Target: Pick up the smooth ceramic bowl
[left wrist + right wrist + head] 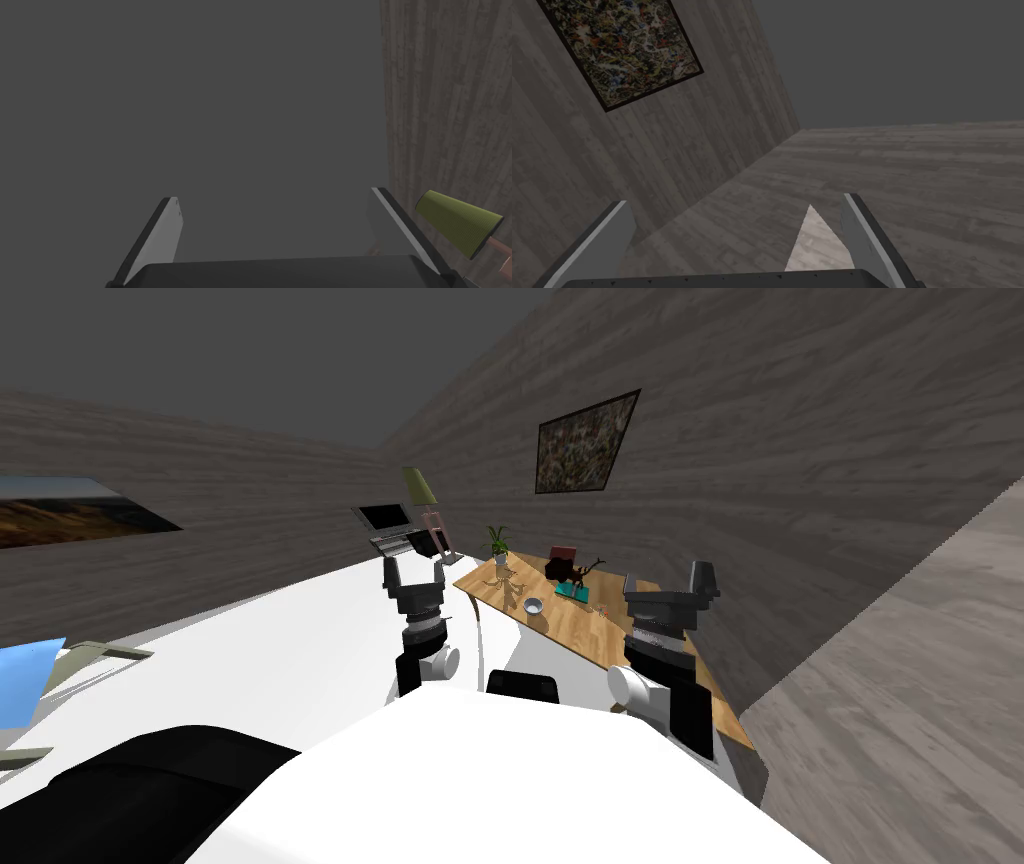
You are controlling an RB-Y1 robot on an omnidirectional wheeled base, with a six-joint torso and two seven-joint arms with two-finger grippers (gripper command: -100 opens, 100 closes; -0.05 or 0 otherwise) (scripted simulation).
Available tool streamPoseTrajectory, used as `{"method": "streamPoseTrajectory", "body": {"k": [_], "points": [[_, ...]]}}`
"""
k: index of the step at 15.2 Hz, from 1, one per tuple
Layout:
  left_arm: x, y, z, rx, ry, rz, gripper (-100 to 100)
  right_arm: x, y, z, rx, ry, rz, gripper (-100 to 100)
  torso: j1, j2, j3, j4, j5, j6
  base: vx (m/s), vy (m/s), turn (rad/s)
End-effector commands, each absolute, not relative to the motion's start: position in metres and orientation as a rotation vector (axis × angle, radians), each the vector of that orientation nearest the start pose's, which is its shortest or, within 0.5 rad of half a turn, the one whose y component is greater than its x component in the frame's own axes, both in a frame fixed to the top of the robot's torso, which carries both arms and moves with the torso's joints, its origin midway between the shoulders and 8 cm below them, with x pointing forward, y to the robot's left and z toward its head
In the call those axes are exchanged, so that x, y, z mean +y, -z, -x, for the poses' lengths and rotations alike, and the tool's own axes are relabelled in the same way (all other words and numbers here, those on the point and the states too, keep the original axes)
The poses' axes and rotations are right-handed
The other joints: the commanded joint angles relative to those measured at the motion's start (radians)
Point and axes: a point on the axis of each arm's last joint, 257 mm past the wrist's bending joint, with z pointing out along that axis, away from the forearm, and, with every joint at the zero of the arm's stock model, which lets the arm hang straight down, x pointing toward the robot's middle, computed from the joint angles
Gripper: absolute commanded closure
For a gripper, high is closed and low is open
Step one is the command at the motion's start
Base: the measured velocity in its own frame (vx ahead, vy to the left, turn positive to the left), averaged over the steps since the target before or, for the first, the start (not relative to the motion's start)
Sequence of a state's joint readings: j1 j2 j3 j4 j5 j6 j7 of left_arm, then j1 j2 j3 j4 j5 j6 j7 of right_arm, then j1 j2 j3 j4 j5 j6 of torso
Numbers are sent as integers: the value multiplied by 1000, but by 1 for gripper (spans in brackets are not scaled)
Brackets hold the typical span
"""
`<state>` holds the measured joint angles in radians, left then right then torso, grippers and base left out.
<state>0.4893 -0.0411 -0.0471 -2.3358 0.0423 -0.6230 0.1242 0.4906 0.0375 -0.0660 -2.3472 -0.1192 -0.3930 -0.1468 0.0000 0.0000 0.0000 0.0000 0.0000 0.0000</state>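
Note:
A small white bowl [533,606] rests on the wooden table [600,638] near its front edge, in the head view. Both arms are raised in front of me. My left gripper [412,576] stands left of the bowl and apart from it; its fingers [167,235] are spread wide with nothing between them. My right gripper [668,583] hangs over the table to the right of the bowl, also open and empty, as its fingers [862,240] show in the right wrist view.
On the table stand a potted plant [498,542], a dark branch ornament on a teal book [576,578] and small items. A green-shaded lamp [420,488] and a laptop [385,526] sit behind the left arm. A black part of my own body [522,685] is close below.

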Motion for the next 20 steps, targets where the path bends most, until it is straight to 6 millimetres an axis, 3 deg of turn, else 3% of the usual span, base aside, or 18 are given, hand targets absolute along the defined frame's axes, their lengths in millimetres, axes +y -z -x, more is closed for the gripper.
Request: {"method": "streamPoseTrajectory", "body": {"k": [1,6,12,14,15,16,17,18,19,20], "points": [[269,-73,-309,385,1531,600,0,-311,-33,-344,535,-1432,-795,-100,0,0,0,0,0,0,4,11,39],[269,-73,-309,385,1531,600,0,-304,-22,-350,637,-1389,-758,-100,1,-1,-1,0,0,0,13,24,49],[269,-73,-309,384,1531,600,0,-298,10,-360,819,-1278,-701,-100,3,-2,-1,0,1,0,23,45,85],[269,-73,-309,384,1531,600,0,-298,41,-365,948,-1178,-664,-100,4,-2,-1,-1,1,0,38,61,158],[269,-73,-309,384,1531,600,0,-297,41,-365,955,-1177,-657,-100,4,-3,-2,-1,1,-1,47,72,134],[269,-73,-309,384,1531,600,0,-299,58,-367,1024,-1119,-635,-100,5,-3,-2,-1,1,0,53,84,158],[269,-73,-309,384,1531,600,0,-298,58,-367,1026,-1119,-633,-100,5,-4,-2,-1,1,0,53,81,117],[269,-73,-309,384,1531,600,0,-300,77,-368,1099,-1057,-606,-100,6,-4,-2,-1,1,0,46,94,152],[269,-73,-309,384,1531,600,0,-300,77,-368,1099,-1057,-606,-100,6,-4,-2,-1,1,-1,40,82,112],[269,-73,-309,384,1531,600,0,-304,98,-368,1173,-992,-576,-100,6,-3,-2,-1,1,0,47,85,150]]}}
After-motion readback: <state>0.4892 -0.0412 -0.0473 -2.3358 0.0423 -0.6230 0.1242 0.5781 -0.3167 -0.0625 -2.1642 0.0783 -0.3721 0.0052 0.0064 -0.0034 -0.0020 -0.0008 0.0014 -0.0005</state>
